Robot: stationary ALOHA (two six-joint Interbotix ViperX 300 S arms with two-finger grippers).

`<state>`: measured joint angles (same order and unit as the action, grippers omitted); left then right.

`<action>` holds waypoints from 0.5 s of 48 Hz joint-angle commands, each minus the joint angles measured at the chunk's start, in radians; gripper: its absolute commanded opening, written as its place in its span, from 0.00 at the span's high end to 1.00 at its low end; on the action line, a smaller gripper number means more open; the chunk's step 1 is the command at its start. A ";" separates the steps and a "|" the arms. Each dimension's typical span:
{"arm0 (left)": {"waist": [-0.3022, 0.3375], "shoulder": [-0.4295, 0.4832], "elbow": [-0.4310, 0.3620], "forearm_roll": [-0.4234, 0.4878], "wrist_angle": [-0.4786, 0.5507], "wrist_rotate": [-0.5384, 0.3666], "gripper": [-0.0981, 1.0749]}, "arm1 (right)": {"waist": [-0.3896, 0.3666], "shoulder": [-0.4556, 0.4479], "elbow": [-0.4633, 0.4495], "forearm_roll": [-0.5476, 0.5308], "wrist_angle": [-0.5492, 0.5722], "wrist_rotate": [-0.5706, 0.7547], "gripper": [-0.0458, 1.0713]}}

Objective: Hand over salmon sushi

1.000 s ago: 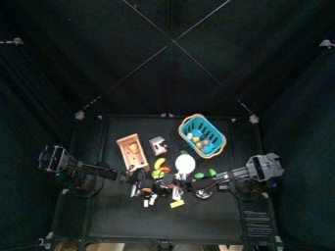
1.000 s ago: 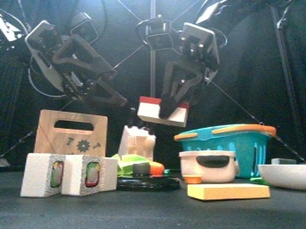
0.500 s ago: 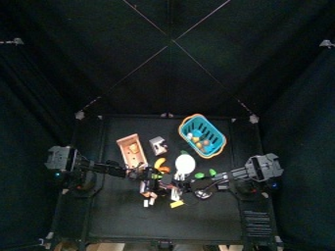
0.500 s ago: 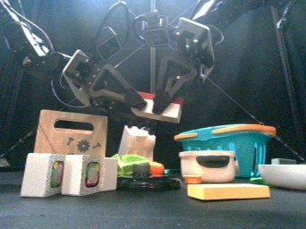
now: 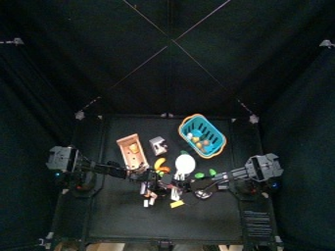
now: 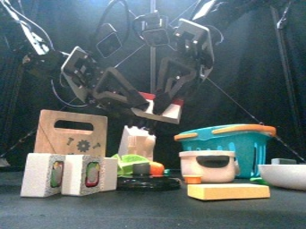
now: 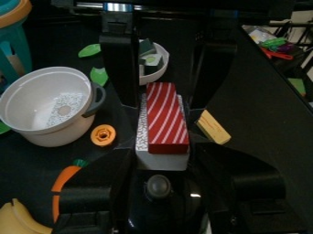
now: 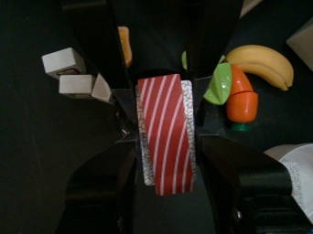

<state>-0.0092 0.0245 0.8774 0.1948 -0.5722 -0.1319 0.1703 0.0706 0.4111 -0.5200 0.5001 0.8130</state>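
The salmon sushi (image 6: 159, 107), a white rice block with a red-and-white striped top, hangs in the air above the table's middle, between both grippers. My left gripper (image 7: 166, 137) comes in from the left and is shut on one end of the salmon sushi (image 7: 167, 117). My right gripper (image 8: 166, 128) reaches in from the right. Its jaws are shut on the other end of the salmon sushi (image 8: 167, 132). In the top view the two grippers meet over the clutter of toy food, and the sushi itself is too small to make out.
Below stand a teal basket (image 6: 225, 136), a wooden board (image 6: 70, 134), two white sushi blocks (image 6: 66, 174), a yellow block (image 6: 227, 190) and a white bowl (image 7: 49, 105). A banana (image 8: 263, 59) and a carrot (image 8: 242, 101) lie under the grippers.
The left arm swung in from the left and closed its jaws on the sushi that the right gripper held up. The right jaws have hardly moved. In the last half second little has moved.
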 commanded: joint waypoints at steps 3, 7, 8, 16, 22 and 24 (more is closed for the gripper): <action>0.003 -0.015 -0.009 -0.005 -0.009 0.003 0.32 | 0.003 -0.023 -0.015 0.002 0.017 0.003 0.08; 0.003 -0.017 -0.008 -0.003 -0.011 0.003 0.32 | 0.008 -0.029 -0.012 0.000 0.037 0.003 0.05; 0.003 -0.017 -0.006 -0.005 -0.009 0.002 0.32 | 0.011 -0.031 -0.011 0.000 0.046 0.003 0.05; 0.009 -0.041 0.026 -0.031 -0.009 0.003 0.32 | 0.028 -0.049 0.011 0.002 0.101 0.003 0.05; 0.009 -0.051 0.037 -0.043 -0.011 0.003 0.32 | 0.029 -0.049 0.012 -0.002 0.101 0.003 0.05; 0.009 -0.051 0.038 -0.043 -0.009 0.003 0.32 | 0.029 -0.052 0.012 -0.003 0.101 0.003 0.05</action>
<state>-0.0015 -0.0092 0.9250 0.1549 -0.5722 -0.1289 0.1979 0.0660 0.4341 -0.5185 0.6044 0.8145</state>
